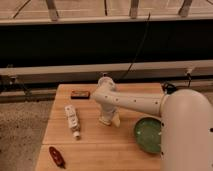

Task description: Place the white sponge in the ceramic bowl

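Note:
My gripper (107,119) points down onto the middle of the wooden table (95,145), at the end of the white arm that reaches in from the right. It stands open. The small off-white piece at the gripper's right side is one of its open fingers; I cannot clearly make out the white sponge. The ceramic bowl (147,134), green and shallow, sits to the right of the gripper near the table's front. Its right part is covered by the robot's white body (186,130).
A white labelled bottle (73,119) lies left of the gripper. A small dark bar (80,94) rests near the table's back edge. A red object (56,156) lies at the front left corner. A dark wall with rails runs behind the table.

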{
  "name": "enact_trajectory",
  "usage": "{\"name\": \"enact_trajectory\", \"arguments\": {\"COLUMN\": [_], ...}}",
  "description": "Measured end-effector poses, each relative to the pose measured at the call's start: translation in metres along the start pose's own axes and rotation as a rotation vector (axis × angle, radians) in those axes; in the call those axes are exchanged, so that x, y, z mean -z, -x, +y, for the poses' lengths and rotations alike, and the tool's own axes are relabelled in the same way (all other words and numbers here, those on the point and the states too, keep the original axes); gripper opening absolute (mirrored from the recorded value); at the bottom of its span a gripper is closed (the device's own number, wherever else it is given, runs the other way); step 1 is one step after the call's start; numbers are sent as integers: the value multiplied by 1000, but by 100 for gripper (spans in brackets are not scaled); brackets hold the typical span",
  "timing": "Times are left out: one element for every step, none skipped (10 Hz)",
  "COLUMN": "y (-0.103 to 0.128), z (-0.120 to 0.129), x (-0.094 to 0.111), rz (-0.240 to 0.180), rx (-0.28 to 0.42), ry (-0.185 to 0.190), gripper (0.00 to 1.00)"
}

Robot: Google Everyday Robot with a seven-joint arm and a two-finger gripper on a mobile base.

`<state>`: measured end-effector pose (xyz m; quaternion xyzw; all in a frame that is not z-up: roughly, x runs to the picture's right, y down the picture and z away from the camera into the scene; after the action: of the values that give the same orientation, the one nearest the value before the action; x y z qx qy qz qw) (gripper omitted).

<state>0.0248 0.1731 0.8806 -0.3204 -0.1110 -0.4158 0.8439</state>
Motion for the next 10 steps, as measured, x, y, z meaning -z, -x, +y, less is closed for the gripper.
{"name": "enact_trajectory", "arguments": {"y": [0, -1, -1, -2, -1, -2, -2, -2, -2, -2], "z": [0, 1, 0, 0, -1, -1, 0, 0, -1, -2], "x": [-1, -1, -1, -1, -1, 0, -1, 0, 1, 1], "rz": [-2, -3, -3, -4, -6, -6, -8, -8, -8, -8], "rx": [1, 2, 4, 6, 9, 11, 12, 13, 14, 15], "ry": [3, 5, 6, 8, 9, 10, 11, 12, 11, 9], "gripper": [80, 78, 77, 76, 70, 60, 54, 47, 40, 29]}}
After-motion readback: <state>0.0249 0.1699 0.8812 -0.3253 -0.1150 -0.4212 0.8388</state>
